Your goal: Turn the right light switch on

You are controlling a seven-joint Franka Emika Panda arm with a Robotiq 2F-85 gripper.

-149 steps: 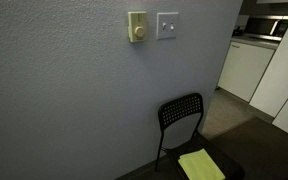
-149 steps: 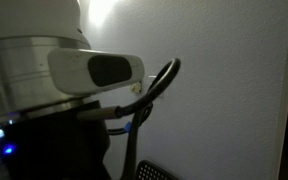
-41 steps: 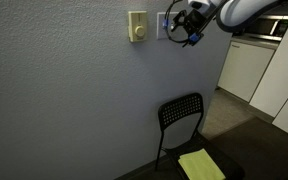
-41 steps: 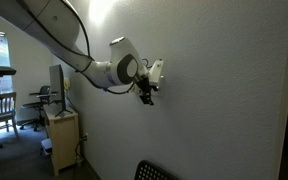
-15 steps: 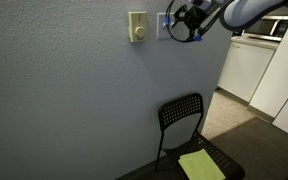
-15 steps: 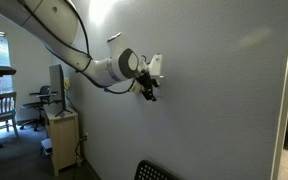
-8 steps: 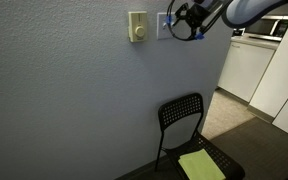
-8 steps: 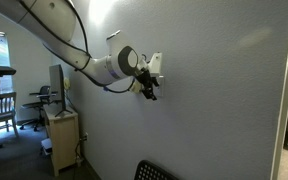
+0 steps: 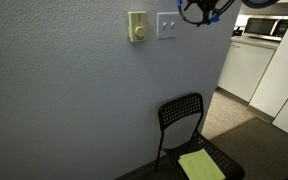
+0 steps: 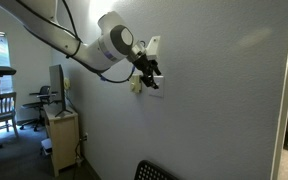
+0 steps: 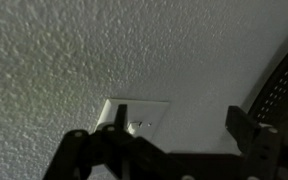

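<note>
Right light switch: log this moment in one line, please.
gripper: above right light switch, apart from it | plate: in full view | on/off state: too small to read | gripper open/shut: open

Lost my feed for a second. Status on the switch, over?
Gripper open, above and beside the right light switch, not on it. On or off: cannot tell. Nothing in between.

Top edge crops the robot's black gripper (image 9: 191, 12) in an exterior view, its jaws open. In the wrist view its dark, blurred fingers (image 11: 92, 150) cover the lower edge of the white, nearly square wall switch plate (image 11: 136, 113), whose toggle position is too dim to make out. Below, a black metal chair (image 9: 182, 113) and its yellow-green cloth (image 9: 201, 165) run off the bottom edge.
</note>
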